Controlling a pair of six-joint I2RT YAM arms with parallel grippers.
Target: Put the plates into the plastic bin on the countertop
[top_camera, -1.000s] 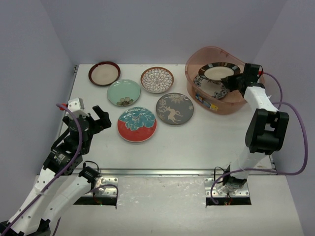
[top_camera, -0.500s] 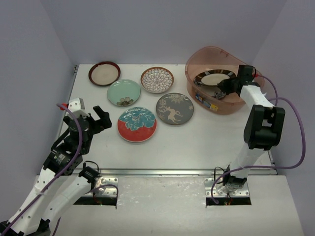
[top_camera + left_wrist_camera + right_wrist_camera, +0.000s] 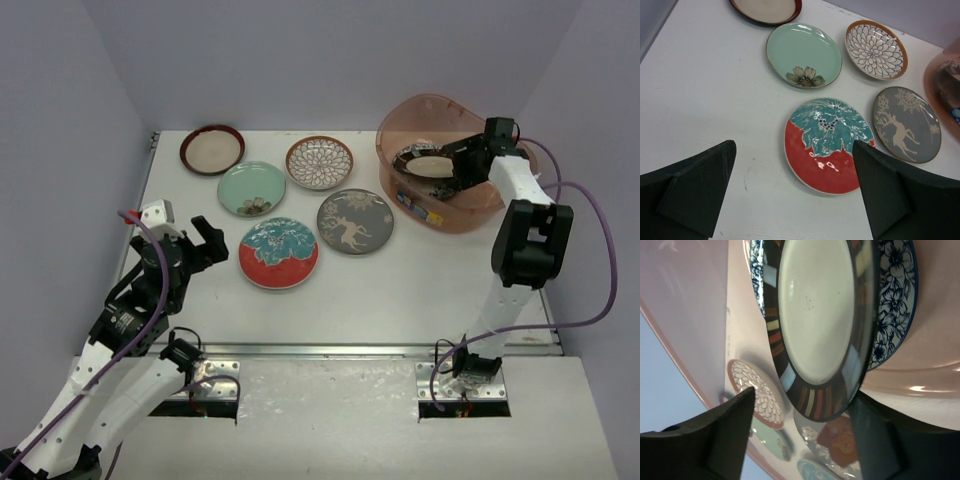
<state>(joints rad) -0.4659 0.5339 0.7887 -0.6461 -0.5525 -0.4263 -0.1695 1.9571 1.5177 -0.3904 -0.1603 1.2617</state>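
Reaching over the bin's [image 3: 440, 218] right-hand rim, the right claw [image 3: 452, 163] hangs inside, at the edge of the striped plate [image 3: 425, 160]. From above, the pink wall blurs what lies in the bin. The right wrist view makes it clear: the striped plate [image 3: 820, 325], glossy cream with a dark banded rim, lies on a white plate [image 3: 895, 305] with blue flowers. The claw's two dark fingers [image 3: 725, 430] stand well apart with the plate's rim just beyond them, clamped on nothing. Through the translucent plastic this view also shows the lattice plate [image 3: 752, 390], faint and tinted.

Five round plates lie on the white desk [image 3: 420, 270], all apart from one another. They are the cream plate [image 3: 212, 149], mint plate [image 3: 251, 188], lattice plate [image 3: 319, 162], deer plate [image 3: 355, 221] and red plate [image 3: 278, 252].

The left claw [image 3: 195, 240] hovers near the desk's left edge. Its wrist view shows detail lost from above: a flower on the mint glaze [image 3: 804, 54], raised teal petals on the red plate [image 3: 827, 145], and a pale deer on matte grey [image 3: 906, 125]. Its fingers [image 3: 695, 190] are spread wide, empty.
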